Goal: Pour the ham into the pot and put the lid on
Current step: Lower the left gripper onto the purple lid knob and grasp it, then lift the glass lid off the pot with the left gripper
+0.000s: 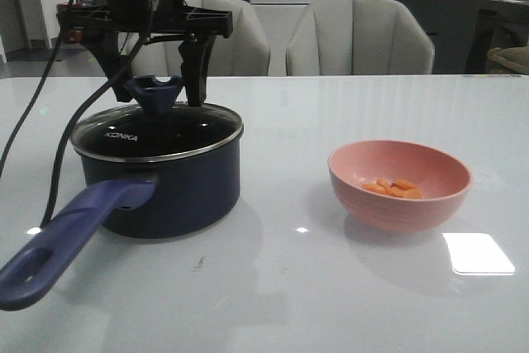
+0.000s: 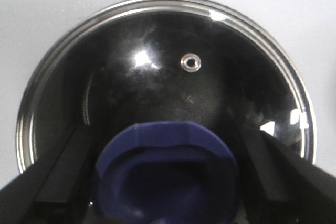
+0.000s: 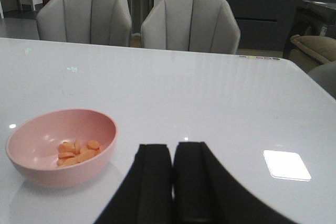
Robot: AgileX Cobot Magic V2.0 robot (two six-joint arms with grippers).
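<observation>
Left gripper hangs above the pot, its jaws spread wide at 9 and 3 o'clock of the lid's knob, gripping nothing. The lid sits on the pot, handle pointing toward 7 o'clock. At 3 o'clock of the pot, well apart, the pink bowl holds the ham. Right gripper: fingers pressed together, empty, above the table.

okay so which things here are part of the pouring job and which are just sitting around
Part of the job: ham, pink bowl holding it, pot, lid sitting on the pot, left pincer open around the lid's knob, right pincer shut on nothing.

Just around: grey chairs, dark counter.
</observation>
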